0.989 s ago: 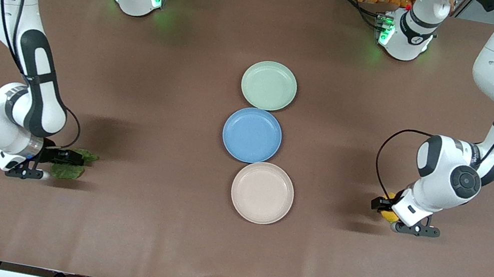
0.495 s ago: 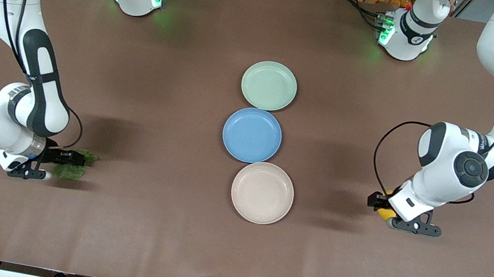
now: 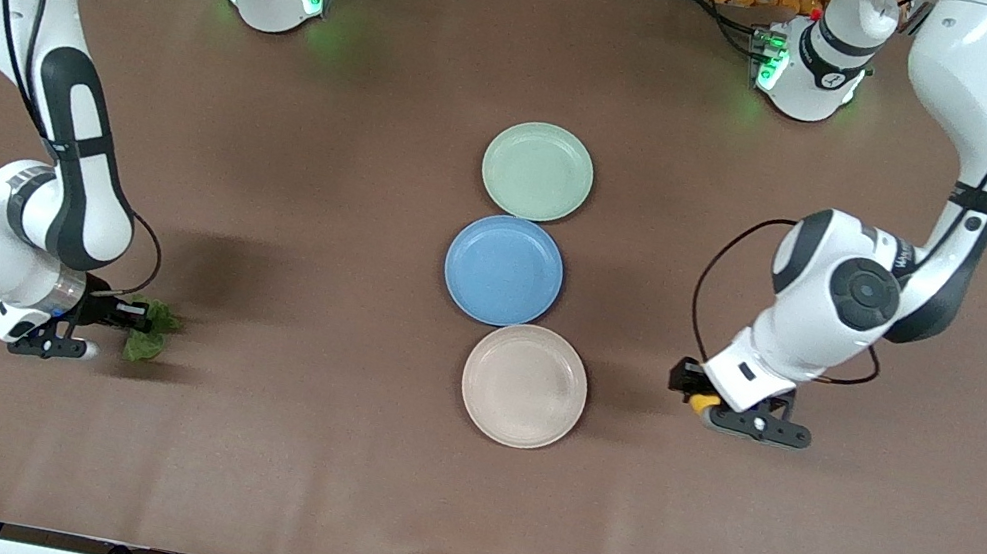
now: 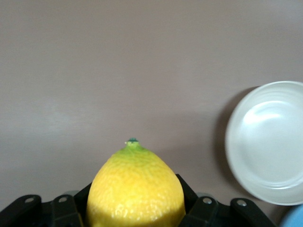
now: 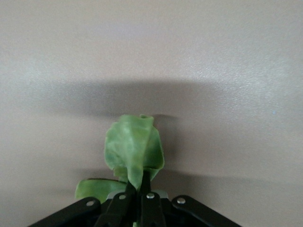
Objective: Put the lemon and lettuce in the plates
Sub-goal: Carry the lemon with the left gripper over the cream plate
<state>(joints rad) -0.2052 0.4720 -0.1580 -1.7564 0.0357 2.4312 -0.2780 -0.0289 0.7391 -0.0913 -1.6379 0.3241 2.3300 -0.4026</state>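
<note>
The left claw [image 3: 703,402] is clamped on the lemon [image 4: 136,189], above the bench [image 3: 317,469], with the beige-pink plate [image 3: 524,386] near it. The right claw [image 3: 125,324] pinches the lettuce leaf [image 5: 134,150], which hangs crumpled from its closed fingers.

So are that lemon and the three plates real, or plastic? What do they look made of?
The lemon has a pebbly, slightly glossy yellow skin with a green tip; it could be real or a good replica. The pale green plate, blue plate and beige-pink plate look like matte moulded plastic: even colour, soft sheen, smooth rims.
</note>
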